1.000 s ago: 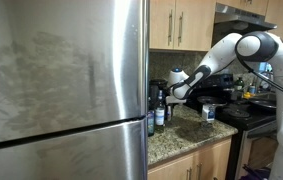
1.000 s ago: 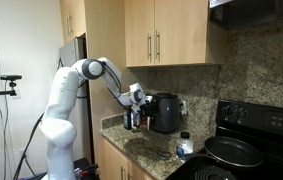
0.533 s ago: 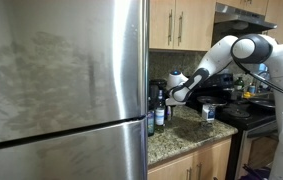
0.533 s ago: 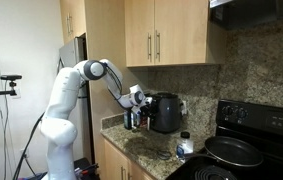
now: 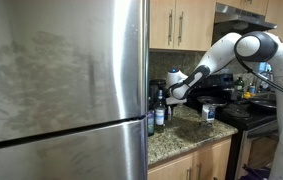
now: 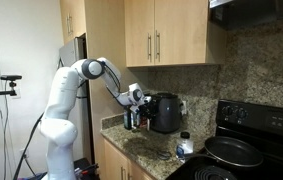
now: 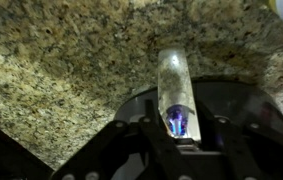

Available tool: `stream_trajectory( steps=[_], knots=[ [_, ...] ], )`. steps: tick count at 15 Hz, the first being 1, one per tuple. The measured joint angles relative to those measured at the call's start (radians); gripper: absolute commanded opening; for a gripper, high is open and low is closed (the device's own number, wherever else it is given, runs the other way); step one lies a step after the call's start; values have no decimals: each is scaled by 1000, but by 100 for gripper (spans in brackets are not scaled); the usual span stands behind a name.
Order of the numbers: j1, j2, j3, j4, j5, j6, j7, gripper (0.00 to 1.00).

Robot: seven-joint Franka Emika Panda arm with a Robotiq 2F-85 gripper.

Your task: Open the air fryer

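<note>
The air fryer (image 6: 165, 113) is a tall, rounded black appliance standing on the granite counter against the wall; in an exterior view only its top (image 5: 158, 87) shows behind the bottles. My gripper (image 6: 141, 99) (image 5: 174, 92) is at its front, level with the handle. In the wrist view the silvery handle (image 7: 174, 78) sticks out from the black round body (image 7: 236, 103) and runs between my fingers. The gripper (image 7: 177, 122) is shut on that handle, with a blue glint on it at the grip.
Dark bottles (image 5: 159, 113) (image 6: 131, 121) stand beside the air fryer at the counter's end. A steel fridge (image 5: 61, 90) fills the near side. A small jar (image 6: 185, 146) and a stove with a pan (image 6: 232, 151) lie further along. Wooden cabinets (image 6: 161, 35) hang overhead.
The jaws have closed onto the air fryer's handle. The arm has hardly shifted and the air fryer stands as before.
</note>
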Motion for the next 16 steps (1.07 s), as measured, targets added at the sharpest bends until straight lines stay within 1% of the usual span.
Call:
stream_trajectory(
  steps=[2,4,5,6,8,11,12,14,16],
  knots=[
    [-4,-34,20,0,72,-91,-47,8],
    [-10,-61,30,0,126,-148,-81,8],
    [-15,-69,33,-2,142,-167,-90,58],
    [-23,-76,32,-4,142,-177,-90,60],
    [-48,-84,29,-16,133,-169,-91,74],
    [-82,-90,28,-64,123,-96,-112,98],
    [-90,-91,29,-82,131,-68,-132,100],
    [-100,-104,36,-126,169,4,-194,100],
    [-108,-129,50,-166,243,83,-277,100]
  ],
)
